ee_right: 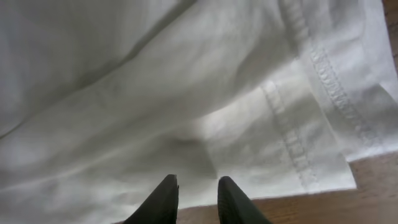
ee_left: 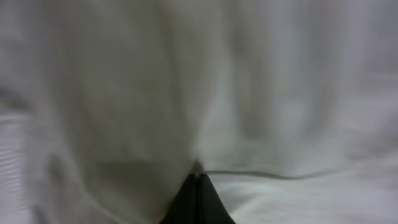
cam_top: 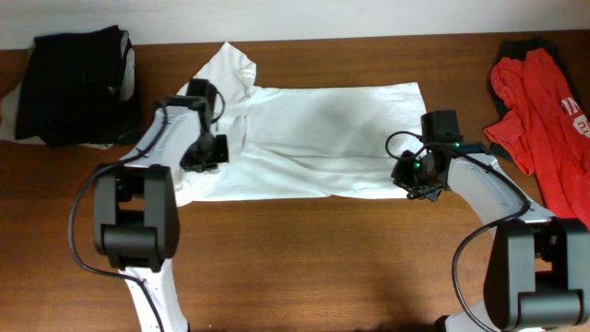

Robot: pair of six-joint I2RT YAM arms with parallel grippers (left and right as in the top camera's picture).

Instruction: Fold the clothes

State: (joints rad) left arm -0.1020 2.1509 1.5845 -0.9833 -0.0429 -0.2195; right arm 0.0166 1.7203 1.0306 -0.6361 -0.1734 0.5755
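The white T-shirt [cam_top: 323,138] lies spread sideways across the wooden table, with a sleeve bunched at its upper left. My left gripper [cam_top: 205,152] is down on the shirt's left part. In the left wrist view its jaws [ee_left: 197,169] are shut tip to tip, pinching the white fabric [ee_left: 261,93], and a crease runs right from the tips. My right gripper [cam_top: 417,182] is at the shirt's lower right corner. In the right wrist view its jaws [ee_right: 198,182] are open, over the fabric's plain edge, left of the stitched hem. No label shows.
A black garment [cam_top: 78,83] lies bunched at the back left corner. A red garment [cam_top: 544,111] lies at the right edge. Bare brown table [cam_top: 304,258] runs along the front, and it also shows in the right wrist view [ee_right: 323,208].
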